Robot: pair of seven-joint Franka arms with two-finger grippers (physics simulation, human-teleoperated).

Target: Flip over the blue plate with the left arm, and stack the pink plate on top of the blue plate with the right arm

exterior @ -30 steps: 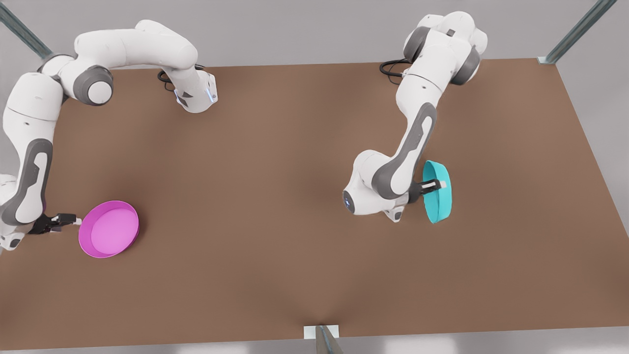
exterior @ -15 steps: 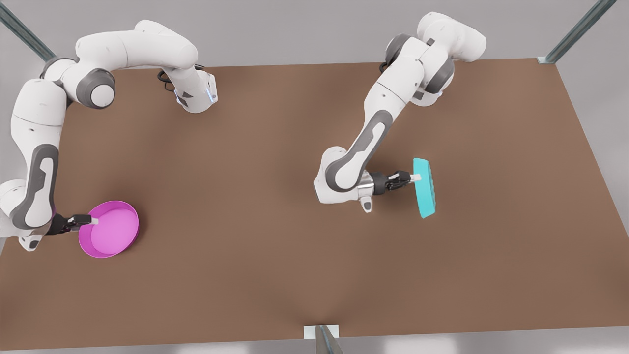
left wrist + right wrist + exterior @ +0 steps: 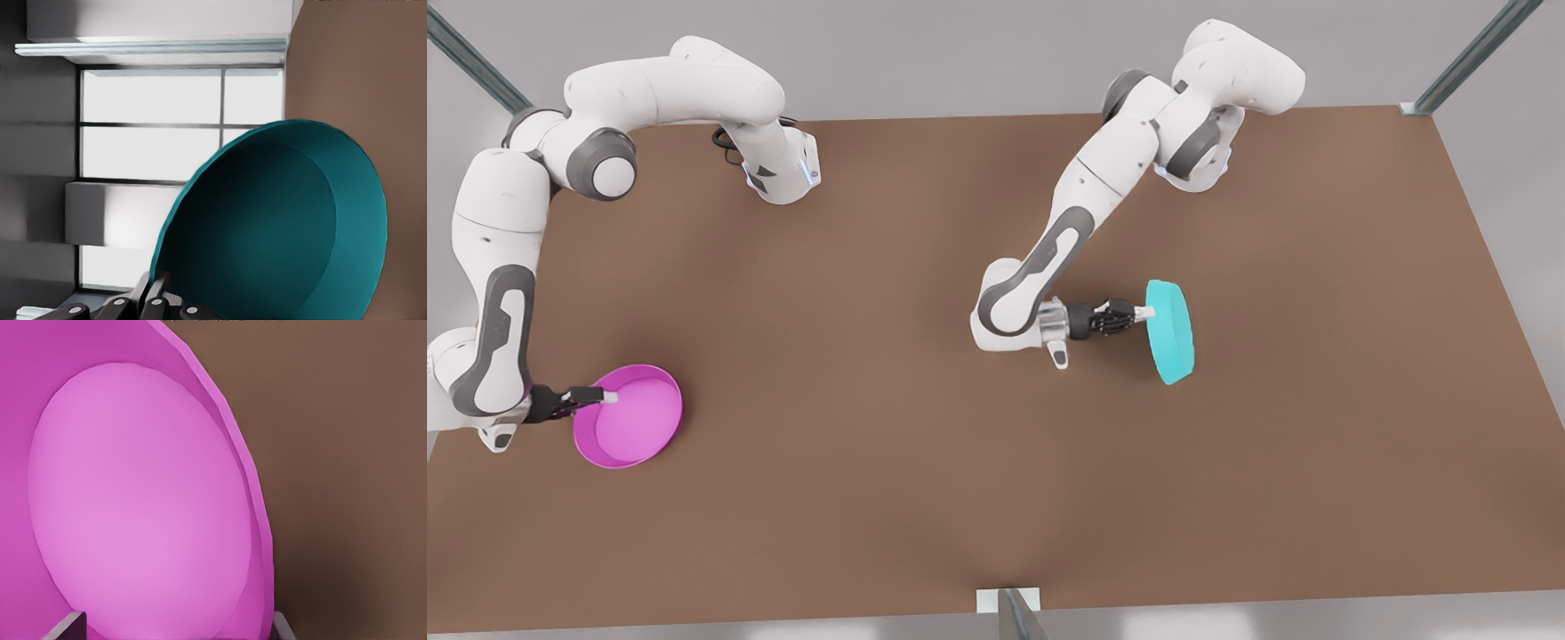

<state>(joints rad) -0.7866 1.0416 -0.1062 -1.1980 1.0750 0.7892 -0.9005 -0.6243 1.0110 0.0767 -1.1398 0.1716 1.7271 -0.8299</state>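
Note:
The blue plate hangs above the brown table, turned up on its edge, right of the middle in the front view. My left gripper is shut on its rim. In the left wrist view the blue plate shows its hollow side, with the left gripper pinching the rim. The pink plate lies hollow side up at the front view's left. My right gripper stands open at its near rim. In the right wrist view the right gripper straddles the rim of the pink plate.
The two arm bases stand at the table's far edge. A small white bracket sits at the near edge. Metal frame posts rise at the far corners.
The left arm has swung the blue plate toward the front view's left while turning it further over on its edge. The right gripper has advanced onto the pink plate's rim, nudging the plate slightly.

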